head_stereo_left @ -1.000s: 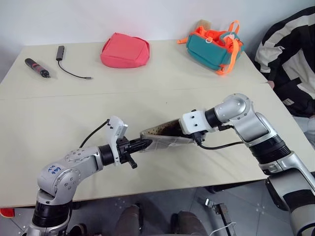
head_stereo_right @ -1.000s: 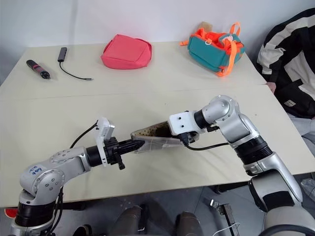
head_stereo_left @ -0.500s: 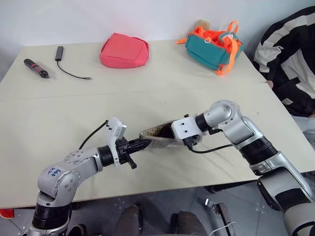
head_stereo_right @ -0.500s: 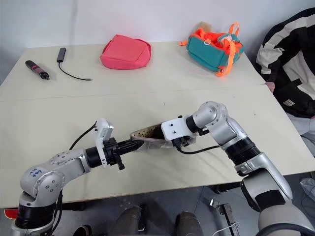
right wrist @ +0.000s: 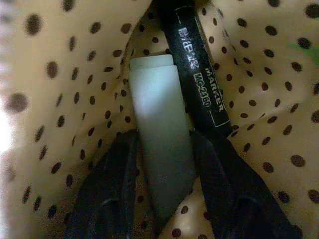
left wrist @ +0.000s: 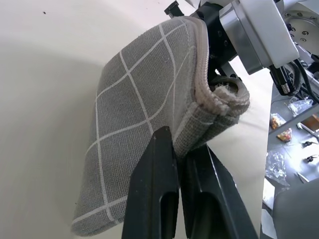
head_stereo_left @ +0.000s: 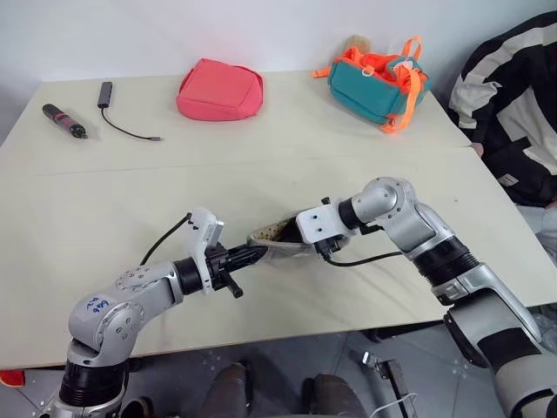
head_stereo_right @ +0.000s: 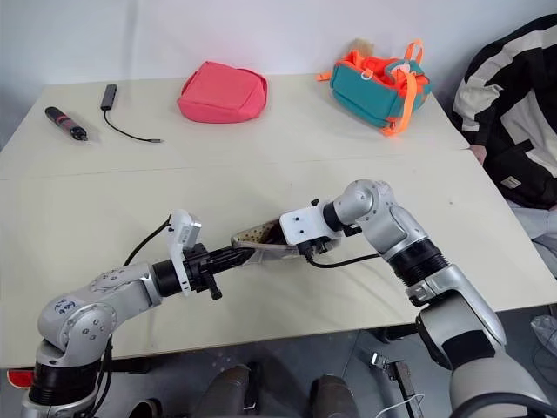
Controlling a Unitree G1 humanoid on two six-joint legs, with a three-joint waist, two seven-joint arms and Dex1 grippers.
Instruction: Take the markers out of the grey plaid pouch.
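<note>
The grey plaid pouch (head_stereo_left: 277,249) hangs just above the table's front middle, its mouth turned toward my right arm. My left gripper (left wrist: 180,142) is shut on the pouch's zip edge (left wrist: 199,84). Inside the dotted lining, my right gripper (right wrist: 164,142) is open, one black finger (right wrist: 117,179) on each side of a pale green marker (right wrist: 159,119). I cannot tell whether the fingers press on it. A second marker (right wrist: 197,74), dark with white print, lies right beside the green one. From the head views the right wrist (head_stereo_left: 315,228) sits at the pouch's mouth and hides the fingers.
On the cream table (head_stereo_left: 104,218), a pink-red pouch (head_stereo_left: 219,90) and a teal-and-orange bag (head_stereo_left: 376,78) sit along the far edge. A dark tool with a red band (head_stereo_left: 65,120) and a black cable (head_stereo_left: 122,122) lie at far left. A person in a striped jacket (head_stereo_left: 513,104) sits at right.
My right arm has pushed left and down, driving its gripper deeper into the pouch's mouth. The left gripper has kept still with the pouch's edge in it.
</note>
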